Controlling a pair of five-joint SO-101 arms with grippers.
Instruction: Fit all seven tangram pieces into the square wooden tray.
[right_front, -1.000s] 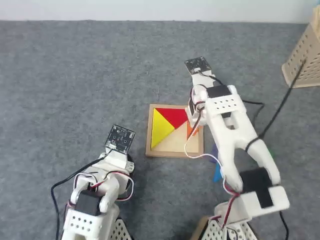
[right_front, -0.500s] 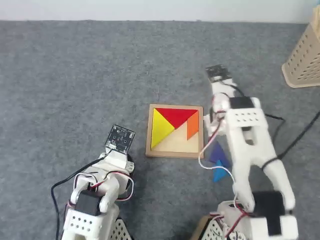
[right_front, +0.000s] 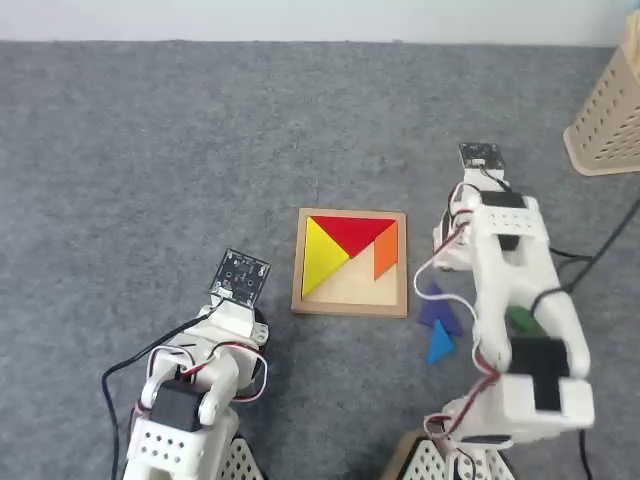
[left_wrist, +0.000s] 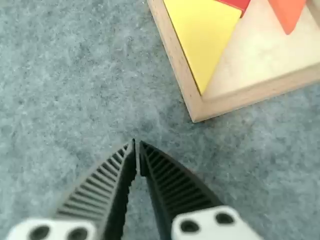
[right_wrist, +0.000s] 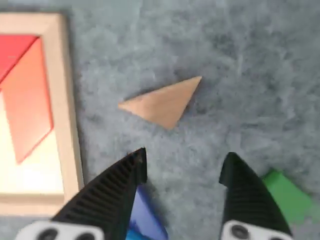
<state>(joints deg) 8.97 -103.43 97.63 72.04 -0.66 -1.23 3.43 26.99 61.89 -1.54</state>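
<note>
On the near part of the tabletop (right_front: 150, 180), the left hand (left_wrist: 135, 145) has not moved in the last second. It rests with its two fingers pressed together, empty, just off one corner of the wooden tray (left_wrist: 180, 75).

Farther out, the right arm has made the change. One second ago it stood over the right edge of the tray (right_front: 350, 212), above the orange piece (right_front: 385, 255). It has since swung away to the right, and the orange piece now lies uncovered in the tray, beside the red triangle (right_front: 352, 232) and the yellow triangle (right_front: 322, 258). So three pieces seem to be placed and four remain outside.

The right hand (right_wrist: 185, 156) is now open and holds nothing. It hangs over a wood-coloured triangle (right_wrist: 162, 102) that lies flat on the tabletop, near the tray's rim but not touching it. This is probably the next piece to take.

Near the arm's base, a light blue triangle (right_front: 438, 345) and a dark blue piece (right_front: 438, 310) lie together at the tray's right side. The dark blue piece sits close under one finger (right_wrist: 127, 172) of the right hand and could be pushed if the hand comes down. A green piece (right_front: 520, 320) lies partly under the right arm. At the far right stands a beige perforated box (right_front: 610, 110), well apart from everything.
</note>
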